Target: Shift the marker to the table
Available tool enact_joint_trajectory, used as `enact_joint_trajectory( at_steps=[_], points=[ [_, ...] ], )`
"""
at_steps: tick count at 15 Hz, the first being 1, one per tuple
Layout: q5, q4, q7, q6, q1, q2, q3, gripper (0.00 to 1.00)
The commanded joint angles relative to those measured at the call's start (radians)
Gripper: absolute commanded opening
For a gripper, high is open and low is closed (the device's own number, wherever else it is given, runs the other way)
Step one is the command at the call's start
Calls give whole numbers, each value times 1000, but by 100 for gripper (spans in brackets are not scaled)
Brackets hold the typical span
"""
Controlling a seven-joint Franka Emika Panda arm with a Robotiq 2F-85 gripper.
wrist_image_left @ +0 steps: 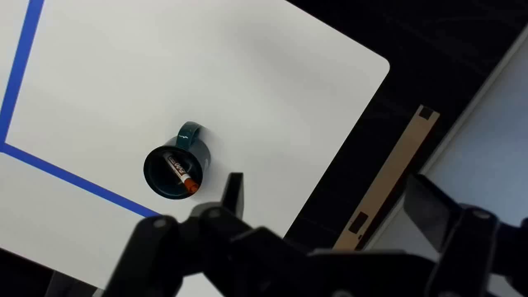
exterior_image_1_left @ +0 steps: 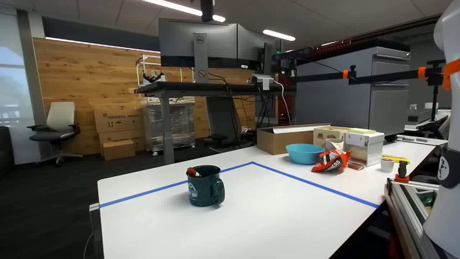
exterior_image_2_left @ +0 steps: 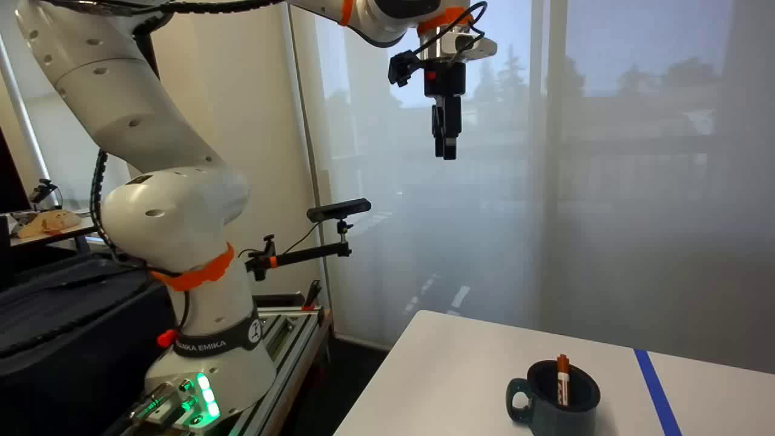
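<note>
The marker is a slim stick with a reddish-orange cap and a white label. It leans inside the dark teal mug, cap up above the rim in both exterior views. It also shows in the wrist view, lying across the mug's inside. The mug stands upright on the white table with blue tape lines. My gripper hangs pointing down, high above the table and apart from the mug. In the wrist view my gripper has its fingers wide apart with nothing between them. The mug is beyond the left finger there.
A blue bowl, a red snack bag, a cardboard box, a white box and a small white cup stand at the table's far side. A camera on an arm stands near the robot base. A pale blind hangs behind.
</note>
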Motion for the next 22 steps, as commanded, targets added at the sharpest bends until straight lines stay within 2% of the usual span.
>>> enact_joint_trajectory(
  at_steps=[1,13,14,15,18,21,22],
  points=[
    [-3,4,3,-1,9,3,-7,100],
    [-3,8,3,-1,9,3,-7,100],
    [-56,10,-23,-8,5,14,1,100],
    [-101,-4,-42,23,-2,22,2,100],
    [-212,-58,-231,190,-8,84,-55,100],
    [-211,-79,-417,455,-16,200,-140,100],
    [-176,-63,-486,545,-18,259,-172,100]
  ],
)
